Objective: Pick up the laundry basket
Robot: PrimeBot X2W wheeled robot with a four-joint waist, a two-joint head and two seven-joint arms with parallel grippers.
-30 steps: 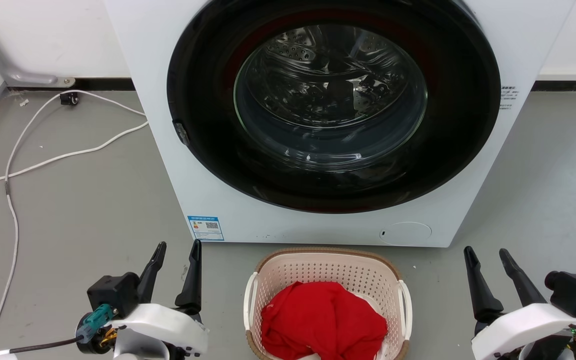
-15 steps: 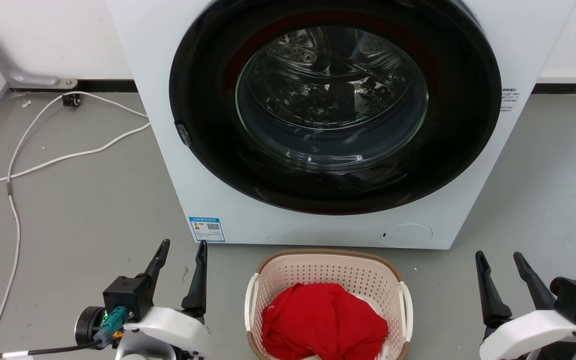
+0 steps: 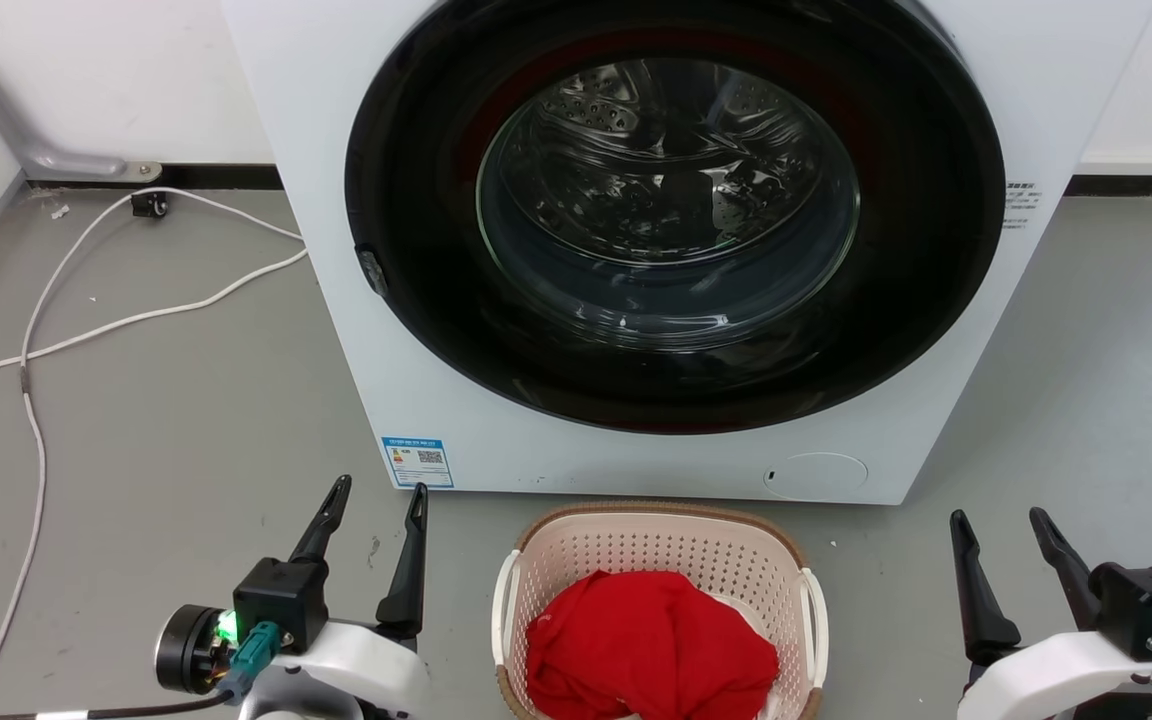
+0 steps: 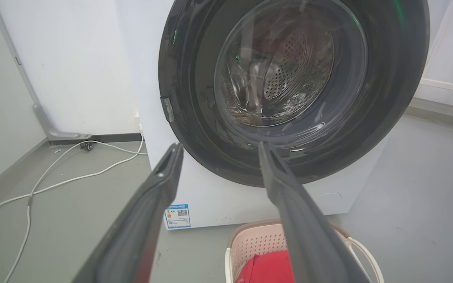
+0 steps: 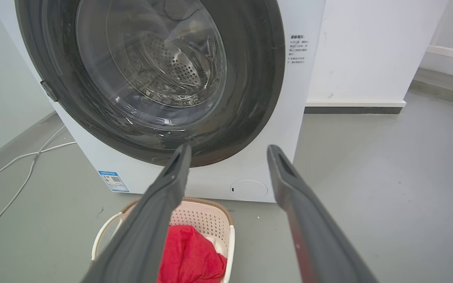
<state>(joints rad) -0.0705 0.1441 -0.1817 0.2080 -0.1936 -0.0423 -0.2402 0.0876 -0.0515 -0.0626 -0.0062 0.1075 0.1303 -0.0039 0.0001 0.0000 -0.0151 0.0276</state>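
The left gripper (image 3: 381, 485) and right gripper (image 3: 996, 515), both spread and empty, flank the beige perforated plastic laundry basket (image 3: 656, 512) before the white washing machine (image 3: 636, 462); the head view cuts off its near rim.

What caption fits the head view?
Left gripper and right gripper, both open, flank the laundry basket before a washing machine.

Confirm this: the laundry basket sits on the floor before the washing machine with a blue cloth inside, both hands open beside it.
Wrong colour: the cloth in the laundry basket is red, not blue, as the head view shows. The rest holds: it sits on the floor before the washing machine, left hand and right hand open either side.
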